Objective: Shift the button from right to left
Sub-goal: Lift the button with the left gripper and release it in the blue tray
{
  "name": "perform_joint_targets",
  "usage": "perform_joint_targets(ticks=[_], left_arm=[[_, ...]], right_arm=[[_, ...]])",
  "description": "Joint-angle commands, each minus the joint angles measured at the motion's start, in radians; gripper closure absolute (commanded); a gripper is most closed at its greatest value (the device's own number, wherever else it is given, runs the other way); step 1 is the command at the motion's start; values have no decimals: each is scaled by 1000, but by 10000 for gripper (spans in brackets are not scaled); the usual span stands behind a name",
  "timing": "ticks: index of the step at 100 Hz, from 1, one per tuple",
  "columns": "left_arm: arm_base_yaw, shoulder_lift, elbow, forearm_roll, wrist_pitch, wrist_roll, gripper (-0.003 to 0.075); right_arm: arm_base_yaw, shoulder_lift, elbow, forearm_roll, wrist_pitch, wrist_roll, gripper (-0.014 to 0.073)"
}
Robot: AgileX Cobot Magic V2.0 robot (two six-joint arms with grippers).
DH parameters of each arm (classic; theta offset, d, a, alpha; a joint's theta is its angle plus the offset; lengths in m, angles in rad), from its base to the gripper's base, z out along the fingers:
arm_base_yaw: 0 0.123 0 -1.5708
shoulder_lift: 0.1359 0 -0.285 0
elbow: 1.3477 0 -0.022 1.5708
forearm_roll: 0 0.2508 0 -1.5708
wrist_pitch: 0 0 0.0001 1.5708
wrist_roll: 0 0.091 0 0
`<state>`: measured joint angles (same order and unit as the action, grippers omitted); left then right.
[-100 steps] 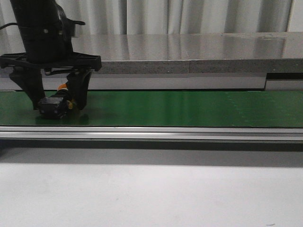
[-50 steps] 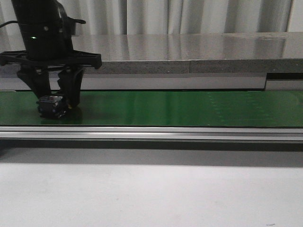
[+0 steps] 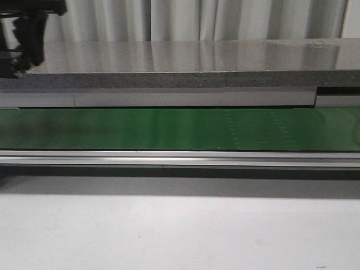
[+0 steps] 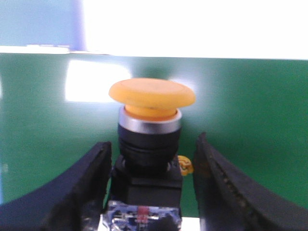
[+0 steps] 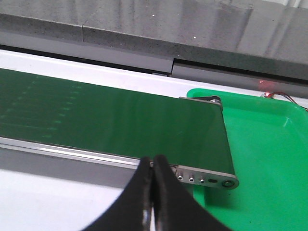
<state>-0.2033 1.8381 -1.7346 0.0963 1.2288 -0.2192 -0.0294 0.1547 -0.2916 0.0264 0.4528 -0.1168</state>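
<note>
Left wrist view: the left claw point(image 4: 149, 192) is seen with its two dark curved fingers point(image 4: 82, 192) set on either side of the button point(image 4: 150, 139), whose boxy black body is held between them, so the claw is clamped on the button. The button is carried upright in this view, its round yellow mushroom head point(image 4: 151, 95) standing above a silver collar and a ribbed black neck, and a small yellow part is glimpsed beside the body near one finger. Behind the button the green belt point(image 4: 250, 115) is spread across the view, with a bright, washed-out band beyond its far edge. In the front view only a dark piece of the left arm point(image 3: 25, 31) is visible in the upper left corner, above the grey stone ledge point(image 3: 185, 59); the button itself cannot be made out there, and the stretch of green belt point(image 3: 169, 128) in this view is shown with only a metal rail point(image 3: 180, 159) along its near side and the pale table point(image 3: 180, 230) in front. In the right wrist view the right claw point(image 5: 153, 192) is shown with its black fingers pressed together and nothing between them, held over the near rail at the end of the belt point(image 5: 120, 118), just beside a bright green tray point(image 5: 269, 154) set past the belt's end roller.
</note>
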Motion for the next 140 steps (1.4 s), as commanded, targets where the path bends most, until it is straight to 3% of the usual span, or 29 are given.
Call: perform_joint_targets(ticks=[1,26,52,70,120,127,140], left_arm=[[87,-73,-34,16,26,44,419],[320,-63,-34,-12,42,147,419],[458,-5,-34,-16,42,272,419],[486,58,-24,-8,22,358,419],[498,267,-18,-16,-31,358,412],[498,267,-18,-16,-29,360,377],[498,267,-18,-16,-29,365,240]], right_arm=[[3,10,-25,-8,-77,-3,652],[3,10,-25,-8,-77,-3,652],[3,10,-25,-8,-77,-3,652],[3,10,-25,-8,-77,-3,652],[3,10,-25,-8,-77,-3,652],[3,10,-25,-8,-77,-3,652],[3,10,-25,-8,-77,-3,652]])
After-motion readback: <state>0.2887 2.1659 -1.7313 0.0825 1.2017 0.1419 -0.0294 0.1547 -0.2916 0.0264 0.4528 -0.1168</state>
